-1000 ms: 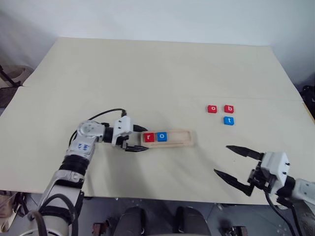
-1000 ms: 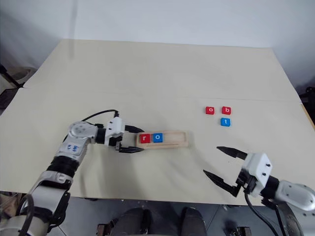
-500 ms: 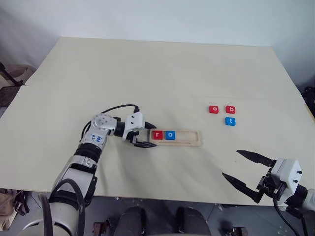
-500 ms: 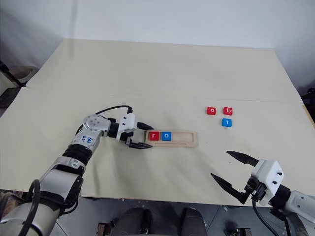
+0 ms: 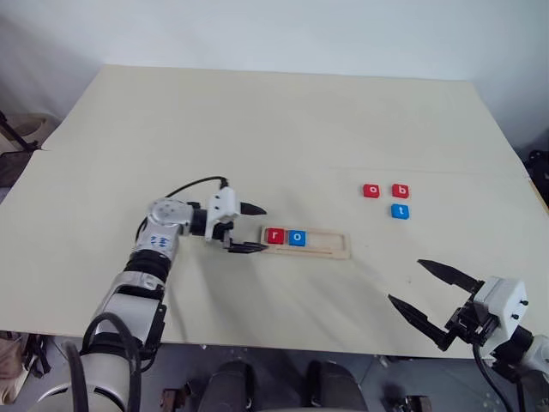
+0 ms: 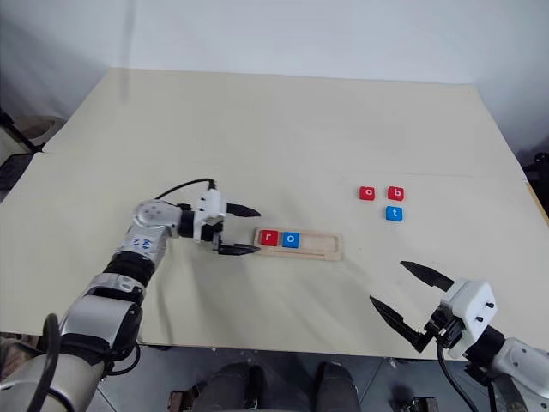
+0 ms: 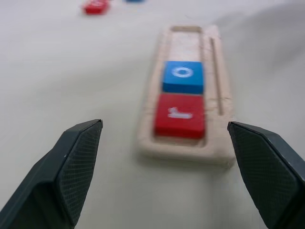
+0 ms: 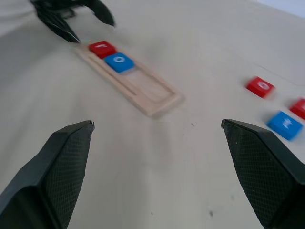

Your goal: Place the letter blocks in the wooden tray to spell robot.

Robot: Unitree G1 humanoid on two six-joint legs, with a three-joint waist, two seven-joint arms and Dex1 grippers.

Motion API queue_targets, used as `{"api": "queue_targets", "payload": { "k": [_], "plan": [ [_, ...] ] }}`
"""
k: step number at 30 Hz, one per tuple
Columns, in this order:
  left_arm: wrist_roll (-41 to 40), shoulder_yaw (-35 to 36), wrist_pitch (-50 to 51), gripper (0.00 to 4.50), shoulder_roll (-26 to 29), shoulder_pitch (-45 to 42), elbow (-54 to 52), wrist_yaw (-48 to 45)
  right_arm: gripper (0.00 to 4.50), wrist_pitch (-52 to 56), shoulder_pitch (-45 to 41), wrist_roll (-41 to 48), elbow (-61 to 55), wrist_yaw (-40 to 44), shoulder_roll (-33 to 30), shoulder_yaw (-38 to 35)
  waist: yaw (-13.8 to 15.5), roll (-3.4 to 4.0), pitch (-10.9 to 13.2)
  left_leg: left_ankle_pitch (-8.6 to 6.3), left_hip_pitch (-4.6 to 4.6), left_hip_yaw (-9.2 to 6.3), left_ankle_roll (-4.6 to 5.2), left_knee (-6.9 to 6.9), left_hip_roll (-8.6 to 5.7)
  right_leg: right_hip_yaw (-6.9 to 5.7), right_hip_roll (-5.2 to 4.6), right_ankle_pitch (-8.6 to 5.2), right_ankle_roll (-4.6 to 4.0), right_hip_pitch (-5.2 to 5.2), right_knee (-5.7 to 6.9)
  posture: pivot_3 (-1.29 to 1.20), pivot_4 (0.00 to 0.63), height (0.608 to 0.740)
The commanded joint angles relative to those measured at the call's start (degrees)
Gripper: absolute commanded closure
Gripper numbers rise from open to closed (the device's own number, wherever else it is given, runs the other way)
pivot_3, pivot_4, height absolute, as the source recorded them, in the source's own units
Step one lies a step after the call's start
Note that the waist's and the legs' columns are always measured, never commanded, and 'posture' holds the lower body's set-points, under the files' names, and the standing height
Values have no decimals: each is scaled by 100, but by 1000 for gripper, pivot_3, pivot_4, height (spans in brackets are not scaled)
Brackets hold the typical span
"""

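There were five letter blocks, three red and two blue, and one wooden tray.

In your left wrist view the tray softens toward its far end, and the red block and blue block beyond it are smeared and clipped by the frame edge, their letters unreadable. Both fingers there are cut off low down. In your right wrist view one red block is cropped at the edge, letter unreadable, and the left gripper is cut off and blurred.
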Motion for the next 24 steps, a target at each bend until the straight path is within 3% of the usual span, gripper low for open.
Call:
{"api": "queue_targets", "payload": {
  "k": [1, 7, 15, 24],
  "plan": [
    [-699, 496, 197, 38, 269, 418, -726, -361, 0, -169, 110, 73, -96, -408, 265, -421, -5, 0, 0, 0, 0, 0, 0, 0, 0, 1, 0, 0, 0, 0, 0, 0, 150, 740],
    [-1233, 1050, 1099, 38, 819, 1645, -2372, 101, 0, -582, 162, -124, 314, -732, 666, -613, -9, 3, 0, -4, 4, -1, -5, -1, 4, 7, 0, 0, 0, 0, 2, 0, 150, 740],
    [-1499, 1290, 1671, 38, 874, 2757, -3928, 748, 0, -495, -561, -333, 783, -814, 500, -189, -7, 8, 0, -9, 9, -1, -1, 1, 24, 13, -2, 0, 0, 2, 6, 0, 150, 740],
    [-1791, 1143, 2340, 38, 831, 3091, -5021, 1015, 0, 2309, -2856, -283, 1070, -1838, -611, 377, -48, 18, 2, -9, 10, 3, -3, 3, 27, 15, -1, -1, -3, 0, 9, 0, 150, 740]
  ]
}}
